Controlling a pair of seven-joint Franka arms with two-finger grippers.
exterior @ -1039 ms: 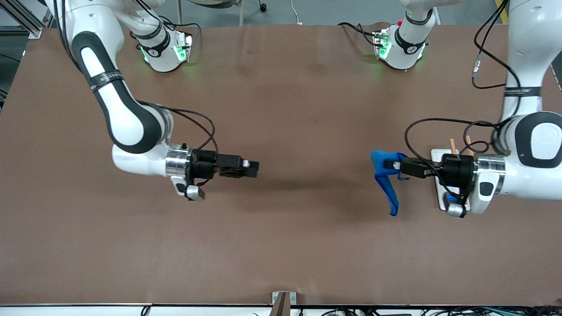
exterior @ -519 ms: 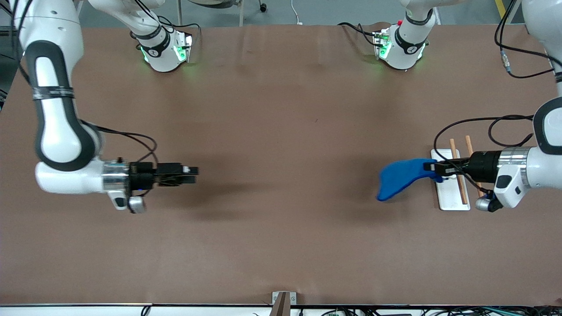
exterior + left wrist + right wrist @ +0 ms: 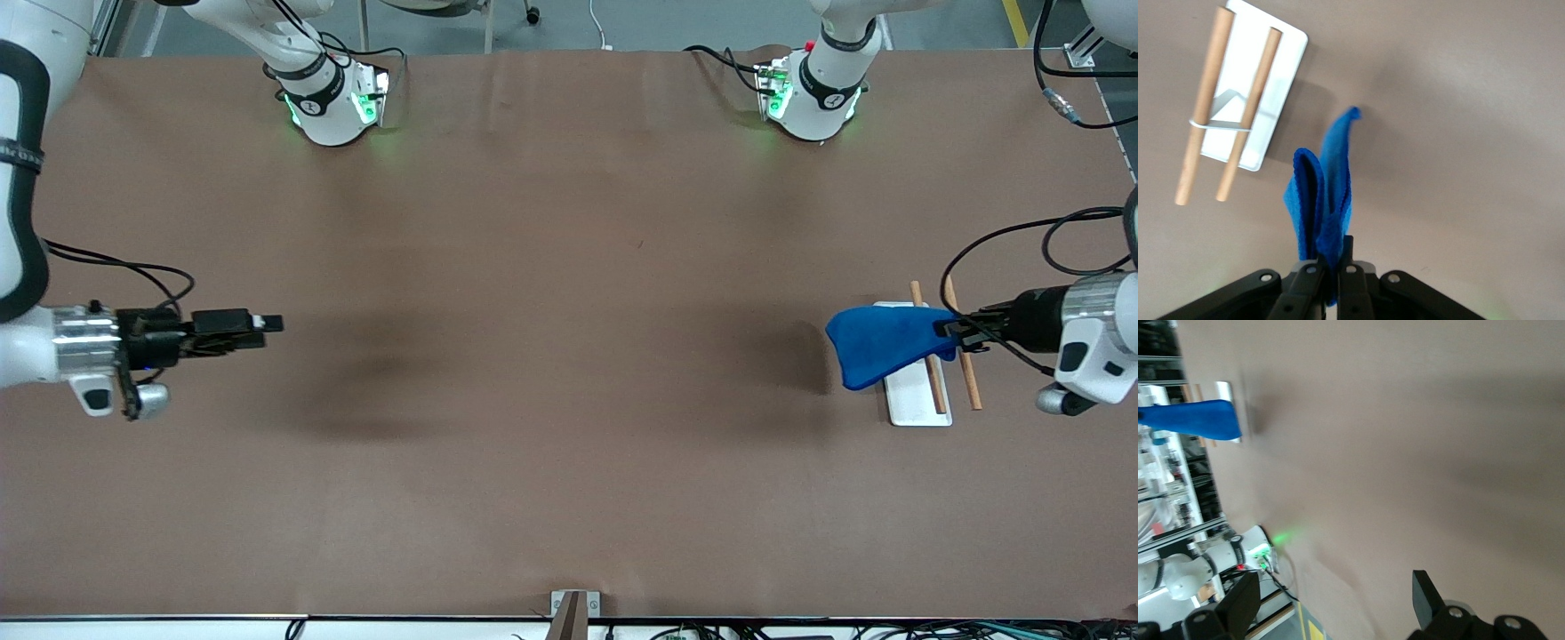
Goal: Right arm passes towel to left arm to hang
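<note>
The blue microfibre towel (image 3: 876,353) hangs bunched from the left gripper (image 3: 949,328), whose fingers are clamped tight on one folded edge, the rest of the cloth fanning out from the tips toward the middle of the table; the gripper is up in the air over the white tray (image 3: 917,402) that carries two wooden rods (image 3: 971,384), and the trailing cloth covers part of that tray in the front view. From the left wrist view the towel (image 3: 1324,193) is doubled into narrow folds just ahead of the fingers (image 3: 1305,283), with the rods (image 3: 1248,115) lying off to one side and below. The likely trouble is in the hanging: a cloth held this crumpled may bunch over one rod and slide off, since the folds give it no even drape, and the free end could catch a rod tip and drag the light tray along the table. A pinch so near the hem might also let the fabric slip out. The right gripper (image 3: 267,323) is drawing back with its fingers spread wide and empty over the bare brown table (image 3: 551,311) near the right arm's end, well apart from the towel
</note>
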